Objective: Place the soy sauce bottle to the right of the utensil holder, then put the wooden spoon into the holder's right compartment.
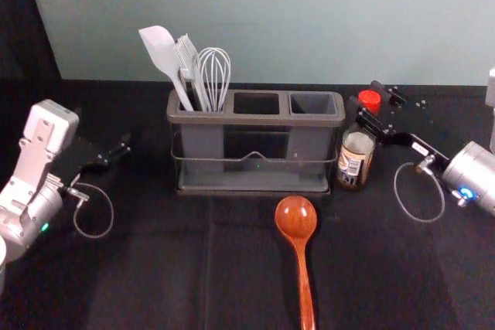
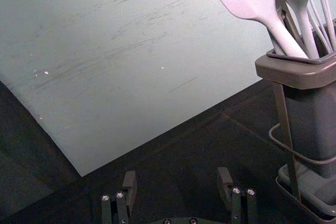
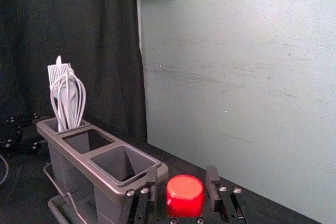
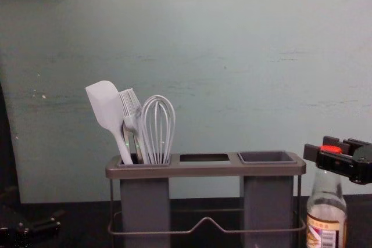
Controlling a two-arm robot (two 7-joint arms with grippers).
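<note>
Soy sauce bottle [image 1: 354, 166], right of centre in the head view, standing upright just beside the right end of the utensil holder [image 1: 255, 120], and here's the right gripper [image 1: 363, 94] reaching in from the right edge at cap height! Nearer arm by far, the right one. Its fingers sit parted, one to each side of the red cap [image 3: 185, 195], low in the right wrist view, with slivers of daylight between. Whether anything lower down brushes the glass, I can't quite make out.

That's the relation to watch: bottle's long axis straight up, gripper lying across it, cap between the fingertips. The bottle's spot looks right for the task, so the likely call is a clean retreat toward the right edge, along the fingers' own line; any sideways swing could tip it.

Left gripper [image 2: 177, 176] waits at the head view's left, fingers spread. Wooden spoon [image 1: 296, 219] lies lower centre, bound for the right compartment [image 1: 313, 103].
</note>
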